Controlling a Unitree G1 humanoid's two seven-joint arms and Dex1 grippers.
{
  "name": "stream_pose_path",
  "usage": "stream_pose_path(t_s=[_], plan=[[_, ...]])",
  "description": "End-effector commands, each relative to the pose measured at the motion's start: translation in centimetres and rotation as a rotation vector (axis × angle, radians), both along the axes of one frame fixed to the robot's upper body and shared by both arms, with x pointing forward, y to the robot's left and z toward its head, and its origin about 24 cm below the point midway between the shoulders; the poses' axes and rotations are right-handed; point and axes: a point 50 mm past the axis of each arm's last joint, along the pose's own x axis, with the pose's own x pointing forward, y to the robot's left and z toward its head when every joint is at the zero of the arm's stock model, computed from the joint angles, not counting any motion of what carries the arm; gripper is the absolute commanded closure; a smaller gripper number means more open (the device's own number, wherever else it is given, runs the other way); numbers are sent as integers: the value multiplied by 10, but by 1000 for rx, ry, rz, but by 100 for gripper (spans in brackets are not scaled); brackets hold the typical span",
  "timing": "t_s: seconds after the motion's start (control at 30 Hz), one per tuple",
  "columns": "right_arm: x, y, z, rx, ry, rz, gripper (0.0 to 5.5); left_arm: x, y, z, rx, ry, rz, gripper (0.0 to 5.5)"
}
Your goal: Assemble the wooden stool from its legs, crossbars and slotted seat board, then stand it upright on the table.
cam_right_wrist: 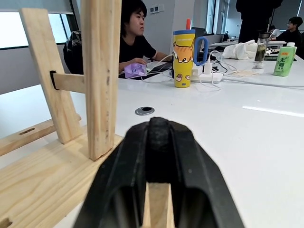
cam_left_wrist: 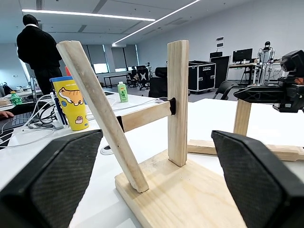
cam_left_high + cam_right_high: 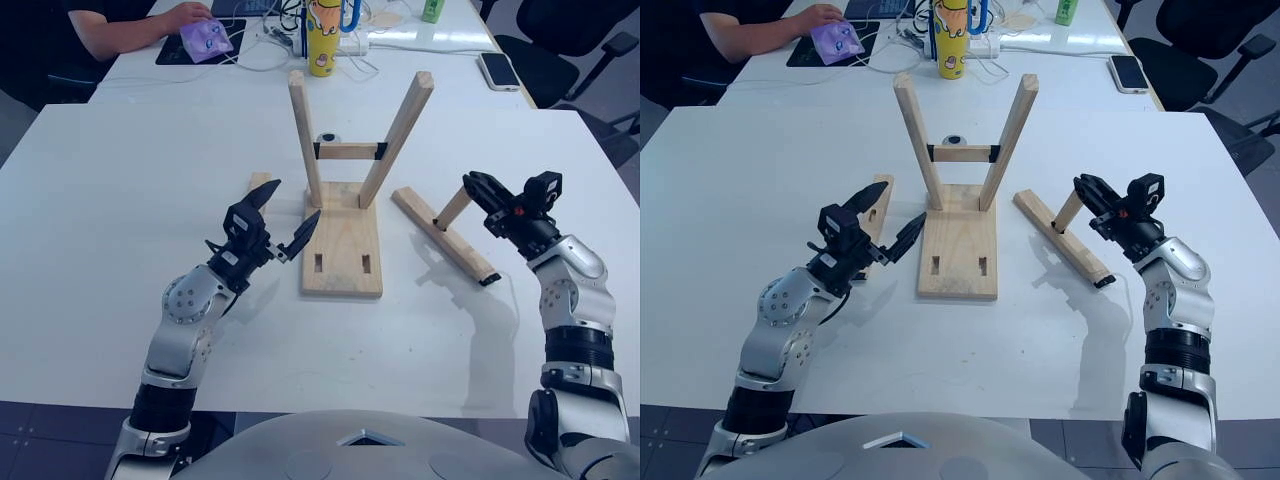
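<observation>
Left eye view: seat board (image 3: 342,262) flat mid-table, two legs (image 3: 305,135) slotted at its far end, near slots (image 3: 318,263) empty; left gripper (image 3: 297,200) beside it.
Left wrist view: jaws wide, holding nothing.
Right wrist view: right gripper (image 1: 157,137) clamps crossbar stub (image 1: 156,204) of loose leg (image 3: 445,238).
Risk: leg pivots on lift, misses slots.
</observation>
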Motion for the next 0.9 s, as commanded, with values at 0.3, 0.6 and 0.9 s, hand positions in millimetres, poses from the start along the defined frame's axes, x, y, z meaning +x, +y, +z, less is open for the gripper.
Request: stream_pose_path(t_s=[0.3, 0.6, 0.9], plan=[[-8, 8, -31, -43, 119, -26, 505, 3, 4, -3, 27, 8, 14, 126], [9, 5, 0, -31, 23, -26, 421, 2, 0, -8, 35, -5, 10, 126], [28, 15, 87, 88, -184, 14, 421, -1, -1, -12, 29, 0, 29, 126]])
